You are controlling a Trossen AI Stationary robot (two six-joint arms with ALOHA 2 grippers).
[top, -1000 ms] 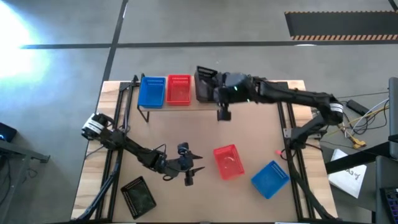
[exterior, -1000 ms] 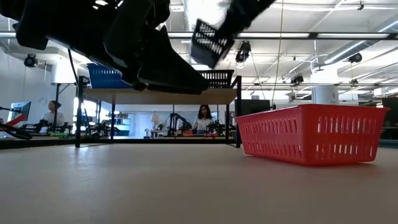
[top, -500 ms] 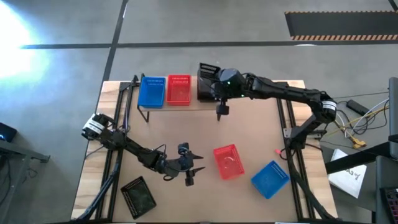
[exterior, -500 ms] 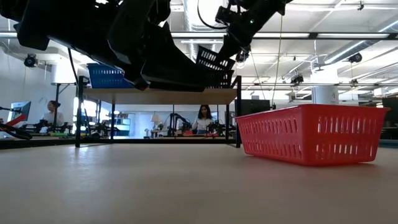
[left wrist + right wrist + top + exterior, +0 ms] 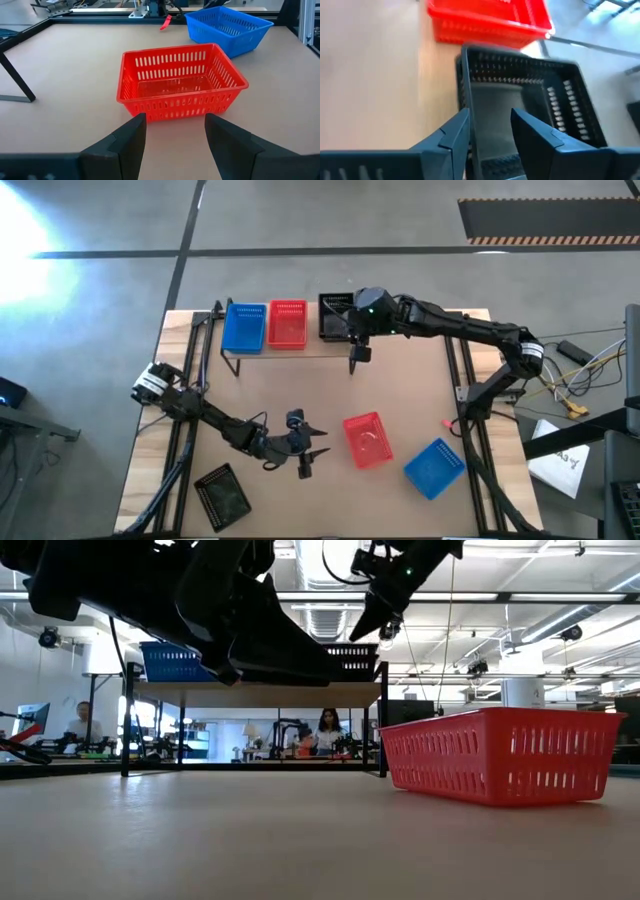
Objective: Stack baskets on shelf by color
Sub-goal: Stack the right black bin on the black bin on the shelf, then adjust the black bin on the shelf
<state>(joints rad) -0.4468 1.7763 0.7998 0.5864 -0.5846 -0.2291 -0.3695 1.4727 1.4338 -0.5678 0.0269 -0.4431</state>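
The shelf (image 5: 300, 352) stands at the table's far edge and bears a blue basket (image 5: 243, 327), a red basket (image 5: 288, 324) and black baskets (image 5: 335, 317). In the low view the black baskets (image 5: 352, 658) sit nested, one in the other. My right gripper (image 5: 490, 132) hovers open over the top black basket (image 5: 525, 90), one finger outside its side wall and one over its inside. My left gripper (image 5: 175, 130) stands open low over the table, facing a red basket (image 5: 180, 85) that rests on its base, without touching it. My right gripper comes slanting down from the table's right, with its open fingers on either side of the top black basket's side wall (image 5: 468, 115). Whether a finger touches that wall I cannot tell. The basket lies level in the black one under it.
A blue basket (image 5: 435, 467) sits on the table near the right front, and a black basket (image 5: 222, 492) at the left front corner. A small red object (image 5: 447, 425) lies by the right rail. Bare tabletop lies between the shelf and the loose baskets.
My right gripper has carried the black basket down over the shelf. The basket, tilted in the air a second ago, now lies level on the other black basket on the shelf. My left arm has kept still.
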